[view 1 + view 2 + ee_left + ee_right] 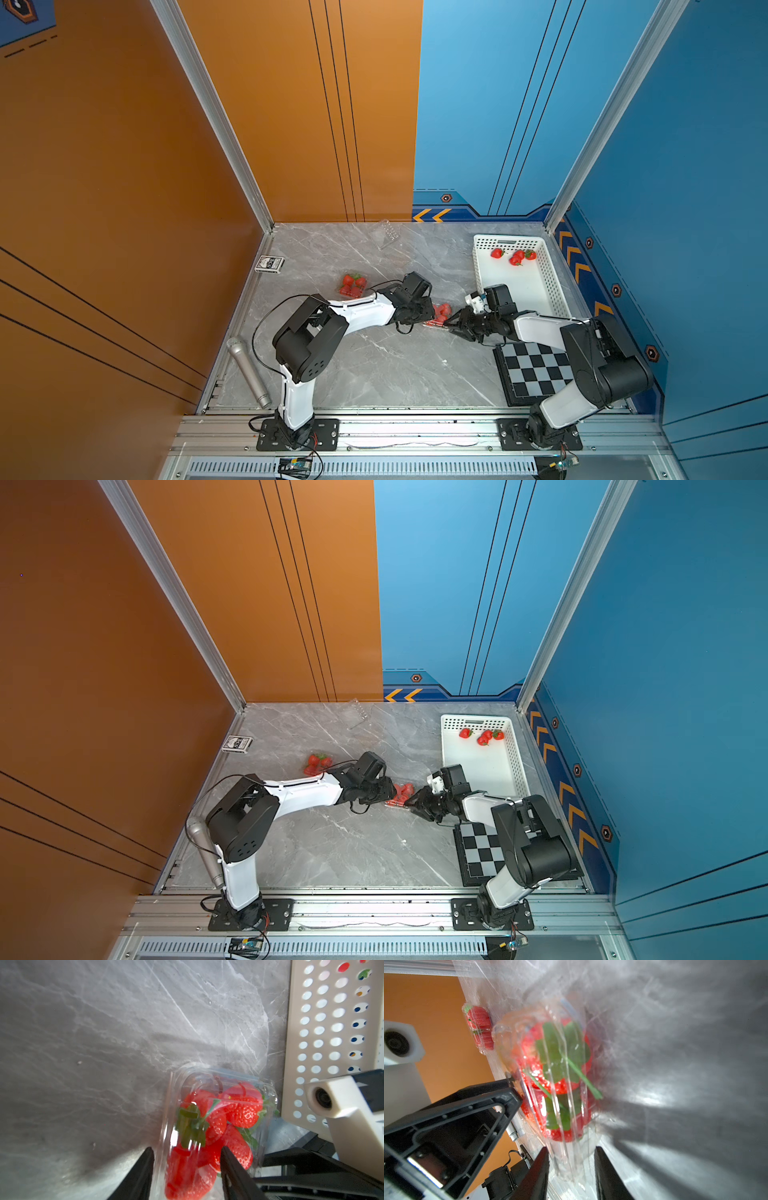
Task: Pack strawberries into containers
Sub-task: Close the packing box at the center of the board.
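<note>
A clear container [439,316] [401,794] full of strawberries [239,1109] lies mid-table with both arms at it. My left gripper [423,312] [187,1159] is open. One finger stands just outside the container's rim and the other lies over its lid. My right gripper [451,326] [572,1159] is open, its jaws narrowly apart around the container's clear rim [571,1153]. A second filled container [353,285] [479,1028] lies further left. An empty container [386,235] lies at the back. Several loose strawberries [515,255] lie in the white basket [555,286].
The basket's perforated wall [324,1022] is close beside the middle container. A card deck [269,264] lies at the left edge and a microphone [248,372] at the front left. A chessboard [536,374] lies under the right arm.
</note>
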